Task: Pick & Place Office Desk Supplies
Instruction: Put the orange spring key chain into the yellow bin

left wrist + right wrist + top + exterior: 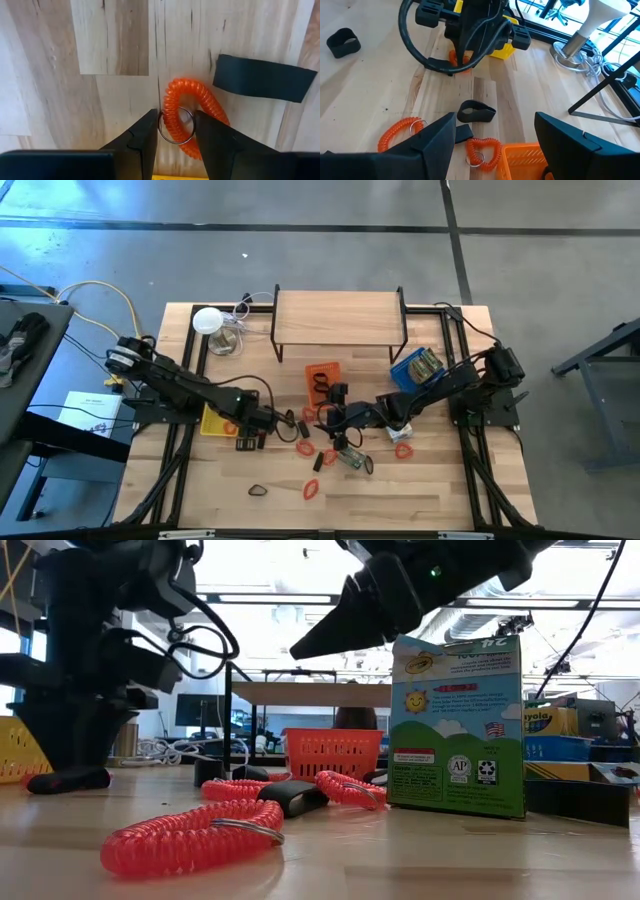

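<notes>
Office desk supplies lie loose over the wooden table (440,490): red-orange coils, black clips, a crayon box. High view: left gripper (240,427) sits low just beside the yellow tray (213,421), over one orange coil; right gripper (335,417) hovers mid-table near the orange tray (322,372), above more coils and clips. Blue tray (412,367) stands to the right, a wooden shelf riser (338,313) behind, a white lamp (207,320) with cables at the back left. Stray coil (310,489) and a dark loop (258,489) lie well apart near the front edge. Low view: big coil with key ring (200,833) in front, black clip (290,796) behind it, crayon box (457,725) upright to the right, orange tray in the back; one arm overhead, the other down at left. Left wrist view: orange coil (187,107) lies between the fingers (142,137), its ring (176,126) right in the gap; jaws narrow but not yet closed on it, black strip (264,77) near. Right wrist view: fingers (437,137) spread wide, holding nothing, above a black clip (476,111), two coils (397,132) and the orange tray's corner. Step judged: left arm about to grasp the coil. Next needs closing on the coil body, not the thin ring, then lifting to a tray. Risk: the ring slips, the yellow tray wall crowds the jaws, and the right arm is near.
</notes>
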`<state>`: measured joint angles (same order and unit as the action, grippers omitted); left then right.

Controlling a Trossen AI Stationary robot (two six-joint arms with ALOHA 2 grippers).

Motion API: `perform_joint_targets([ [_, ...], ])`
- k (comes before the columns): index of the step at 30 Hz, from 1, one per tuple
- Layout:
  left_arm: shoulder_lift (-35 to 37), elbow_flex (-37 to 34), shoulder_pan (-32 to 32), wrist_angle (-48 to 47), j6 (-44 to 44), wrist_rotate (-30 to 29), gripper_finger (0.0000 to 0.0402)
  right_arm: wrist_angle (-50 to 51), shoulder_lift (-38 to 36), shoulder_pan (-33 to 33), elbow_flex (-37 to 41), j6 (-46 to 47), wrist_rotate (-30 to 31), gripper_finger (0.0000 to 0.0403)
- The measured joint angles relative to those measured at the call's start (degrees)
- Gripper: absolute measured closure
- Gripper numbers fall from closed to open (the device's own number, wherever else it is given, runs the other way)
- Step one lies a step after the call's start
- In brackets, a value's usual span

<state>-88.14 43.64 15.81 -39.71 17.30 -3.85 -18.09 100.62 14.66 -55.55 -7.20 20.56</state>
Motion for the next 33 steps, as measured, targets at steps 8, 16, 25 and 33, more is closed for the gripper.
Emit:
perform_joint_targets([
  [8,-2.49,-0.04,-0.55,-0.52,-1.45,-0.22,0.034,0.27,0.0,0.0,0.0,0.1,0.01,0.0145],
  [16,-1.6,0.64,0.5,-0.59,-0.97,-1.72,0.0392,0.81,-0.02,-0.02,0.0,1.57,-0.15,0.0145],
  [25,5.67,14.12,4.16,-17.41,0.5,-5.95,0.0394,0.8,-0.04,-0.02,0.0,1.57,-0.17,0.0145],
  [33,12.16,19.78,2.77,-33.46,24.7,-6.42,0.0385,1.18,-0.04,-0.02,0.0,1.6,-0.7,0.0145],
])
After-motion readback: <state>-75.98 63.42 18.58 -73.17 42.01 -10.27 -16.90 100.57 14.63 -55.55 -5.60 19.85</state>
